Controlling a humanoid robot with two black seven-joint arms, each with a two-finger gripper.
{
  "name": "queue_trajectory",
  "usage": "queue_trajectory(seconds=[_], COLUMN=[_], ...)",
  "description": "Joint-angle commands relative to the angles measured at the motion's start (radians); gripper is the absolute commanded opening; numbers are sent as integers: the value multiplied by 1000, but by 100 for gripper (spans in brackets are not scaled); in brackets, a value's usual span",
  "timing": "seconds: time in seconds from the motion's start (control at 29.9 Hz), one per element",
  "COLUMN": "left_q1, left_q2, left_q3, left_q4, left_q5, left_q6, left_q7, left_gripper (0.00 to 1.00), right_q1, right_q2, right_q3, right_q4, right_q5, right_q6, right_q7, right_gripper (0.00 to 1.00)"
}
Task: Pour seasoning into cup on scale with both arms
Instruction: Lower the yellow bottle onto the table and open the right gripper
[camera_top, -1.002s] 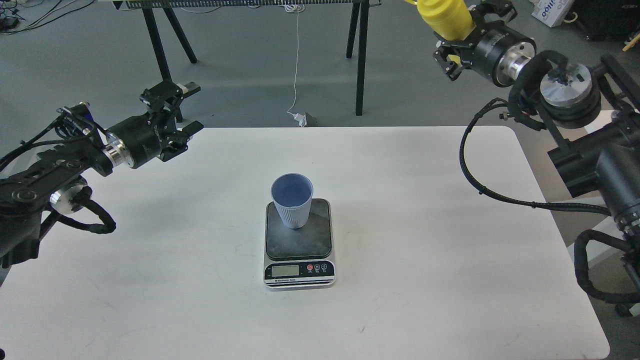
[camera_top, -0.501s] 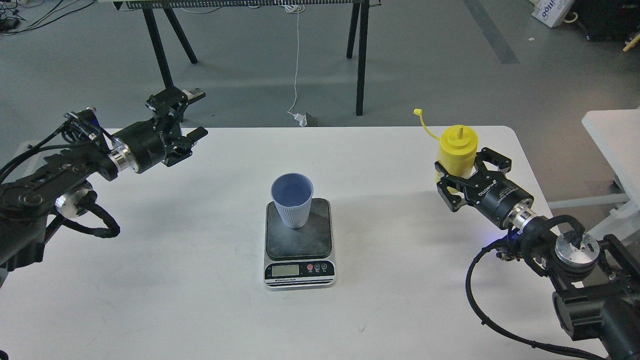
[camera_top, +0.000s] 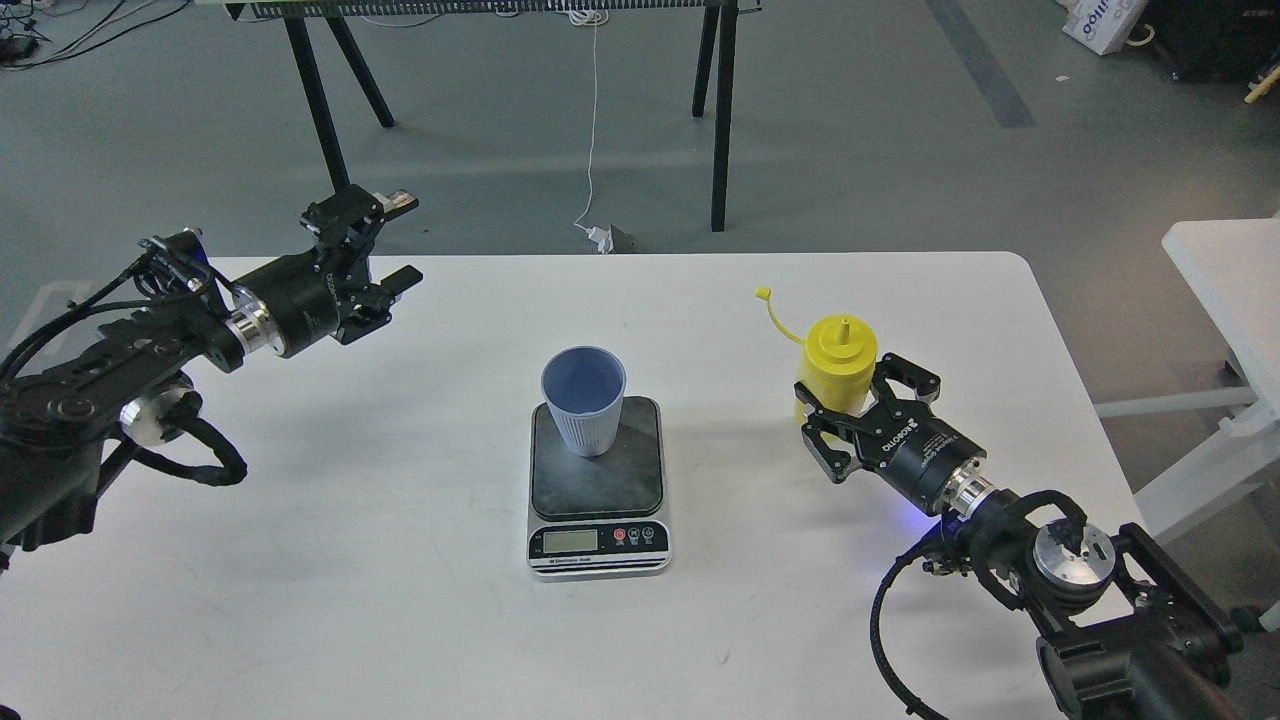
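The light blue ribbed cup (camera_top: 584, 401) stands upright on the dark plate of the silver scale (camera_top: 598, 520) at the table's middle. The yellow seasoning bottle (camera_top: 838, 362) is held upright in the air to the right of the scale, nozzle up, its small cap hanging open on its tether. My right gripper (camera_top: 848, 415) is shut on the bottle's lower body. My left gripper (camera_top: 375, 250) is open and empty, above the table's far left, well apart from the cup.
The white table (camera_top: 400, 560) holds only the scale and cup. Black trestle legs (camera_top: 722, 110) and a white cable stand on the floor behind. A second white table (camera_top: 1225, 290) sits at the right.
My right arm has come down from high at the back right and moved left with the bottle, closer to the scale. My left gripper has shifted slightly forward and right.
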Motion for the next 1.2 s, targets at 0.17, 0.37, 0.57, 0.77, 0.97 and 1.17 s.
queue_trajectory(seconds=[0.17, 0.37, 0.57, 0.77, 0.97, 1.17], left_q1=[3, 5, 6, 6, 6, 6], left_q2=[1, 1, 1, 3, 0, 1], left_q3=[0, 0, 0, 0, 0, 0], left_q4=[0, 0, 0, 0, 0, 0], left_q5=[0, 0, 0, 0, 0, 0], left_q6=[0, 0, 0, 0, 0, 0], left_q7=[0, 0, 0, 0, 0, 0], left_gripper=[99, 100, 99, 100, 100, 99], right_q1=[5, 6, 9, 8, 5, -3], right_q2=[3, 25, 26, 23, 25, 25], right_q3=[-54, -59, -59, -68, -71, -71], right_q4=[-54, -54, -55, -49, -49, -42], right_q5=[0, 0, 0, 1, 1, 1], right_q6=[2, 2, 2, 4, 5, 7], right_q7=[24, 28, 28, 27, 27, 27], right_gripper=[21, 37, 49, 71, 81, 84])
